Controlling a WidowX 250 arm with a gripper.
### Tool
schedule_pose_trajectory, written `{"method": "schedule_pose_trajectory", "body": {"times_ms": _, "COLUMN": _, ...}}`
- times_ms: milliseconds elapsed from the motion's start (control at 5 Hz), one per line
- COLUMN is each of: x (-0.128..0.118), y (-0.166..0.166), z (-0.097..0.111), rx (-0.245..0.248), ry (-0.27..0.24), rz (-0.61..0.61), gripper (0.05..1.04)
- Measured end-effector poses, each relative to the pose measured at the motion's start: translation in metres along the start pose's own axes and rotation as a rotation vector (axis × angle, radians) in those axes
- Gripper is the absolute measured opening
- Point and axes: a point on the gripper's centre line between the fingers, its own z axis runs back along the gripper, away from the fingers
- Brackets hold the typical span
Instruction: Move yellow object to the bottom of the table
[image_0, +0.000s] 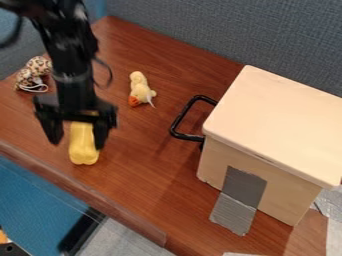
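1. If I'm reading the camera view right, the yellow object (83, 150) is on the table (147, 165), between the fingers of my gripper (77, 145), pretty near the front edge. Fingers look well spread, with a gap on one side, so I'd say no grip.
2. How far along? Partway at best, IMO. It's lowish on the tabletop, but the wood runs further down toward the taped box (260, 145), so a grasp and slide may be left, depending what "bottom" means.
3. Its top end is tucked behind the gripper, and I can't tell whether the nearer finger touches it. Arm's blurry too.
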Motion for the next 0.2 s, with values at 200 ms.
{"method": "schedule_pose_trajectory", "body": {"times_ms": 200, "x": 0.0028, "y": 0.0009, "z": 0.0211, "rx": -0.025, "ry": -0.036, "rz": 0.000, "gripper": 1.000}}
